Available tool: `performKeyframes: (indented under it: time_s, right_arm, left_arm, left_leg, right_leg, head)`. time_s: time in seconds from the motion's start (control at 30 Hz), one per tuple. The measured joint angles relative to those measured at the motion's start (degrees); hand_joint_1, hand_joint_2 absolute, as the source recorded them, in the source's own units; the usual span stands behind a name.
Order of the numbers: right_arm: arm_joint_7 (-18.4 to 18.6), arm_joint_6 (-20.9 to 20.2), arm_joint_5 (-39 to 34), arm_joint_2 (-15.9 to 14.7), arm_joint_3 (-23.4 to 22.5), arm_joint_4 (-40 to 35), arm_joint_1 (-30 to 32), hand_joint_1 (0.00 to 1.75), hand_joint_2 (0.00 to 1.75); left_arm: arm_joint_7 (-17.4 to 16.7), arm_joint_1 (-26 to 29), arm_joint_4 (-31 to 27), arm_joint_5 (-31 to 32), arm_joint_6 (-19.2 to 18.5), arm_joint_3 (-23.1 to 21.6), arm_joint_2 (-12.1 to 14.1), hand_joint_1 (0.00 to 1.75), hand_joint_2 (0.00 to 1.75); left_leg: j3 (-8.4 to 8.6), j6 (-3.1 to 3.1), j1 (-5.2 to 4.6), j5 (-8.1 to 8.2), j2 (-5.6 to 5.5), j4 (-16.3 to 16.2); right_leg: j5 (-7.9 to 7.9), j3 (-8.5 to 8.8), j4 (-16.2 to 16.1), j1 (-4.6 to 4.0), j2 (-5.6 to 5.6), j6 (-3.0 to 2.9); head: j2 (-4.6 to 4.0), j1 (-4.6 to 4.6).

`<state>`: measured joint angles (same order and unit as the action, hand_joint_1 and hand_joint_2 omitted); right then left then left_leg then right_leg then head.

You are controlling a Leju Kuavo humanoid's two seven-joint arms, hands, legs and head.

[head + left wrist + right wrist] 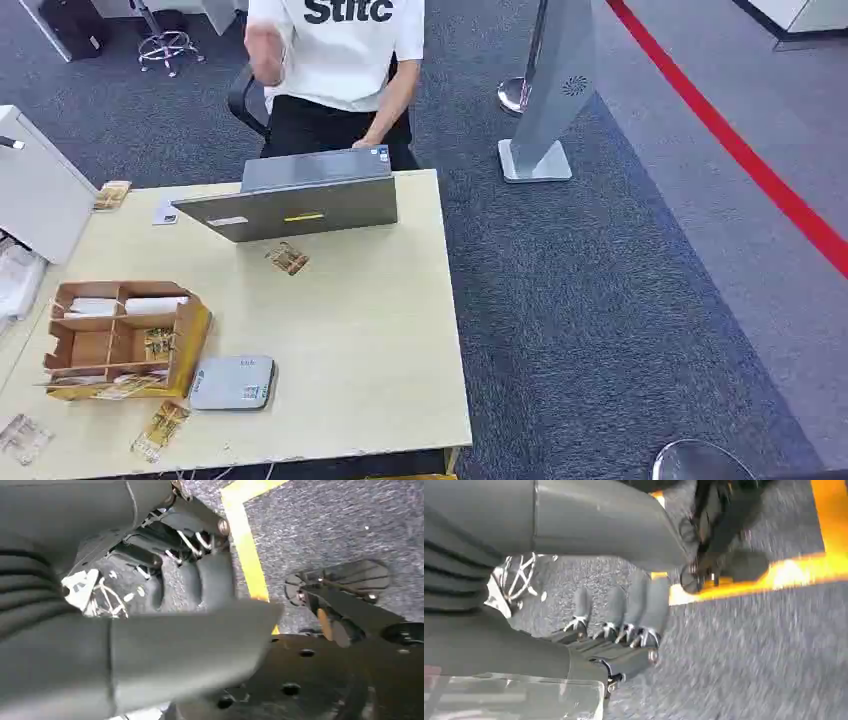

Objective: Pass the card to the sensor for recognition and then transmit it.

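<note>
A grey flat sensor pad (pixel 232 383) lies near the table's front edge, beside a brown cardboard organiser (pixel 120 340) with a patterned card (pixel 158 344) in one compartment. One loose card (pixel 288 259) lies mid-table in front of the laptop. Others lie at the front edge (pixel 160 430), the front left corner (pixel 22 437) and the far left (pixel 112 195). My left hand (pixel 190 580) hangs over grey carpet with fingers apart, holding nothing. My right hand (pixel 624 615) also hangs over the carpet, fingers extended and nothing in them.
A person in a white shirt (pixel 335 60) sits behind an open grey laptop (pixel 300 195) at the far side of the wooden table (pixel 380 330). A white machine (pixel 35 190) stands at the left. A grey floor stand (pixel 545 100) is on the carpet to the right.
</note>
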<state>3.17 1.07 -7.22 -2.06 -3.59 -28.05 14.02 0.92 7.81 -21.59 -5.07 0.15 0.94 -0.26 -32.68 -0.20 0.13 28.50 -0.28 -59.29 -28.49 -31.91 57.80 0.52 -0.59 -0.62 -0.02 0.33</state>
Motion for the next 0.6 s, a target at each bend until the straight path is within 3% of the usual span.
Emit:
performKeyframes:
  time_s: [0.6]
  right_arm:
    - [10.01, 2.62, -22.26, -8.15, -14.00, -18.00, 15.50, 0.00, 1.75]
  left_arm:
    - [3.04, -2.00, 0.00, -15.38, 0.98, -1.88, -1.46, 0.00, 1.75]
  left_leg:
    - [0.01, 0.20, -0.07, 0.13, 0.01, -0.02]
  right_leg:
    - [-0.10, 0.03, -0.03, 0.09, 0.00, 0.16]
  head:
    - [0.00, 0.00]
